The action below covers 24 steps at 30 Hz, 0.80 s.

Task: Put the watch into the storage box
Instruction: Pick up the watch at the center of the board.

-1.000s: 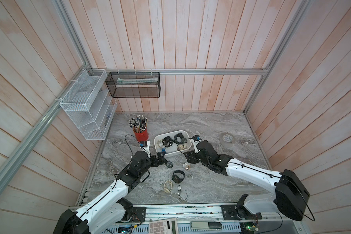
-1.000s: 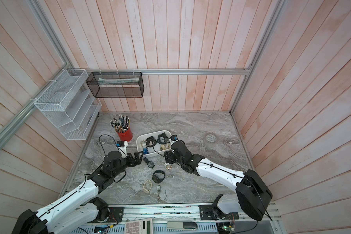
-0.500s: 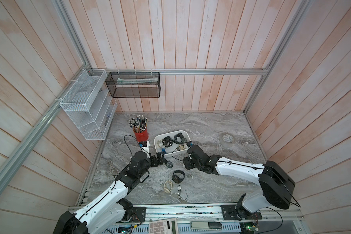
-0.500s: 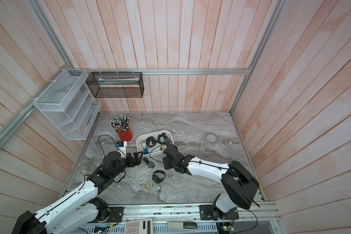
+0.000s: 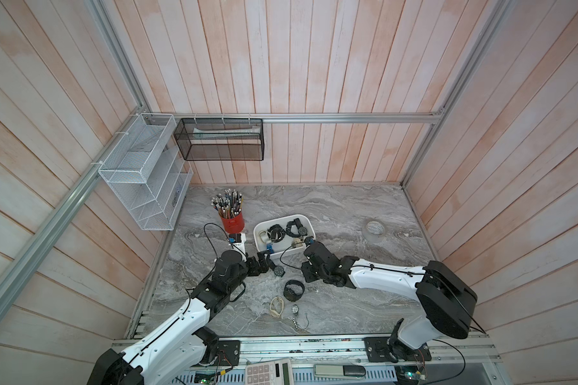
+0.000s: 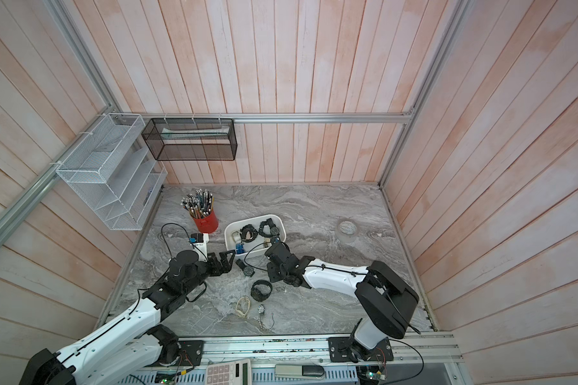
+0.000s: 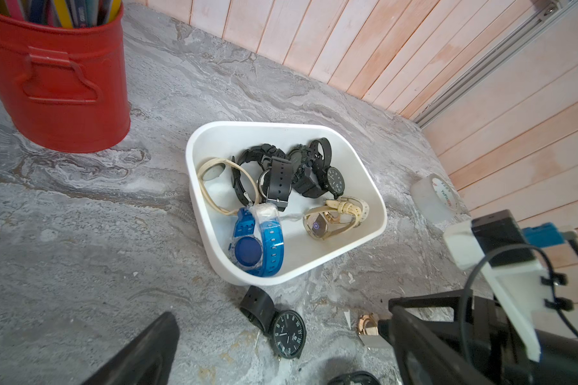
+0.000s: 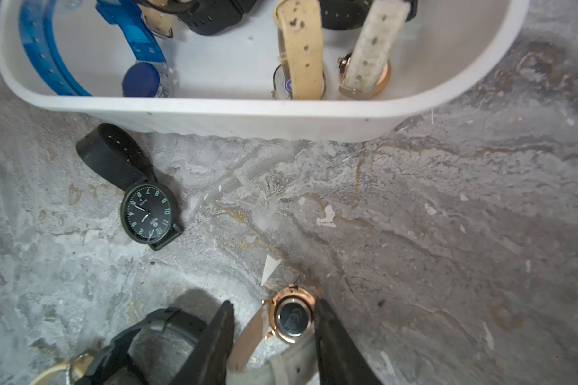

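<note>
**Top views.** The white storage box (image 5: 258, 233) is seen on the marbled counter (image 5: 347, 200), with several watches inside it. The left claw (image 5: 262, 265) is held well above the counter by the box corner nearest the left arm. Its jaws are spread wide and nothing is between them. A black watch (image 5: 278, 269) lies flat on the counter between that claw and the box wall facing the arm bases. The right claw (image 5: 306, 275) is lowered to the counter off the other end of that wall. Its jaws are covered by its wrist in both top views. A red pencil cup (image 5: 231, 221) stands just beside the box's left end.

**Left wrist view.** Blue, cream and black watches are noted inside the storage box. The black watch lies just outside the box wall, with its strap end close to it. The rose-gold watch (image 7: 367, 325) is partly seen farther along the same wall, on the counter and outside the box.

**Right wrist view.** The right claw's fingers (image 8: 217, 343) stand on either side of the rose-gold watch. The watch lies back-up on the counter, apart from the box wall. The jaws are drawn in narrow, with one finger against the case and the other by the pale strap. Whether the watch is actually pinched cannot be told.
</note>
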Motion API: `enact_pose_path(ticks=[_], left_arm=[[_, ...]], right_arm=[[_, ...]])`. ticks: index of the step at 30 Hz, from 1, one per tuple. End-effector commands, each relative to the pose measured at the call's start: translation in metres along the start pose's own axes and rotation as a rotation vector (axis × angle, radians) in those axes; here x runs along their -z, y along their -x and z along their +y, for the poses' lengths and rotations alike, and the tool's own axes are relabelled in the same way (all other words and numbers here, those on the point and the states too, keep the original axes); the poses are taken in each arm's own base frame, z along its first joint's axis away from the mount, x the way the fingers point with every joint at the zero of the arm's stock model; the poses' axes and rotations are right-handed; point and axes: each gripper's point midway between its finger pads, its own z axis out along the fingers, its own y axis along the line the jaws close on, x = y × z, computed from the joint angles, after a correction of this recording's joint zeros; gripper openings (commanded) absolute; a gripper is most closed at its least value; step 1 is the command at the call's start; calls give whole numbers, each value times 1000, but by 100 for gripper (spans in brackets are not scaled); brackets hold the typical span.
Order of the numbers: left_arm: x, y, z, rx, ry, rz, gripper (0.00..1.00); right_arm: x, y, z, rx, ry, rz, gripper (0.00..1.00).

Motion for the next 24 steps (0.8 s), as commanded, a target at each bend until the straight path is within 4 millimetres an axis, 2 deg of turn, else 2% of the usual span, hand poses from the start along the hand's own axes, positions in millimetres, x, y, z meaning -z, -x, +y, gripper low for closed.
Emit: enact_pose_path(ticks=[1,6,11,20,24], left_arm=[[-1,-4,6,6,19,3,99],[-1,-3,5,9,16,0,100],[-2,-3,5,9,18,3,100],[-2,-4,4,18,6,-2,100],[-4,-6,6,15,11,0,99]], right_arm=[[0,7,-1,20,-34,-12,30],[9,16,-4,43,-63,-35,22],[24,35,-8,69,-105,-82,15],[51,66,-11,77,-107,-142,6],[66,82,-17,74,-110,-190,5]])
